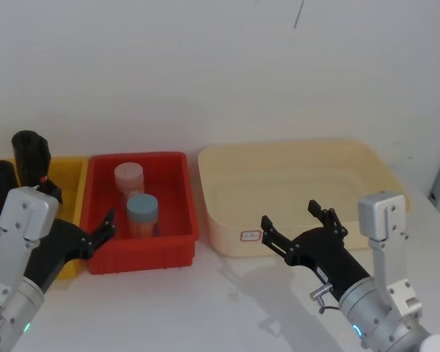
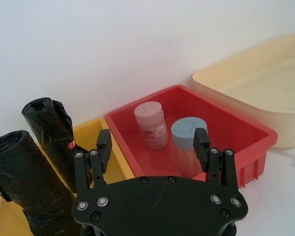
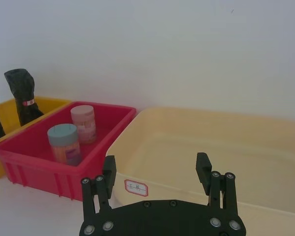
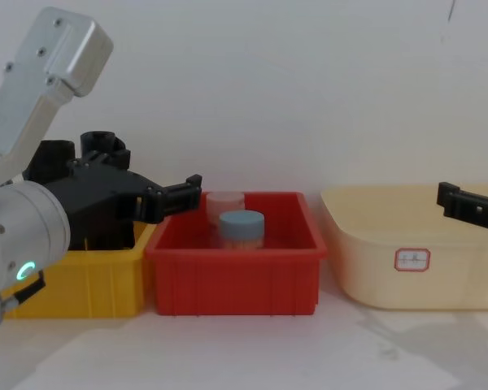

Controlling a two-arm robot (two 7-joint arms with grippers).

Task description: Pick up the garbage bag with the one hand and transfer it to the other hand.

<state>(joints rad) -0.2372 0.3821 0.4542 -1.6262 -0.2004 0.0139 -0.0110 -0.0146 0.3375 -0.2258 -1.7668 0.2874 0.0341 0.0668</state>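
The garbage bag [image 2: 24, 182], a thick plain black roll, stands upright in the yellow bin [image 2: 96, 130]; it also shows at the far left as the garbage bag [image 1: 0, 183]. My left gripper [image 1: 81, 209], on the arm with the green ring, hovers open in front of the yellow and red bins, short of the bag. Its two fingertips [image 2: 104, 145] stand wide apart with nothing between them. My right gripper [image 1: 293, 218], on the arm with the blue ring, is open and empty in front of the cream tub [image 1: 293, 183]. The right gripper [image 3: 156, 168] faces that tub.
A slimmer, taller black roll [image 2: 51, 132] with a small red mark stands beside the bag in the yellow bin. The red bin [image 1: 143, 253] holds a pink-lidded jar [image 1: 129, 180] and a blue-lidded jar [image 1: 142, 213]. White tabletop lies in front of the bins.
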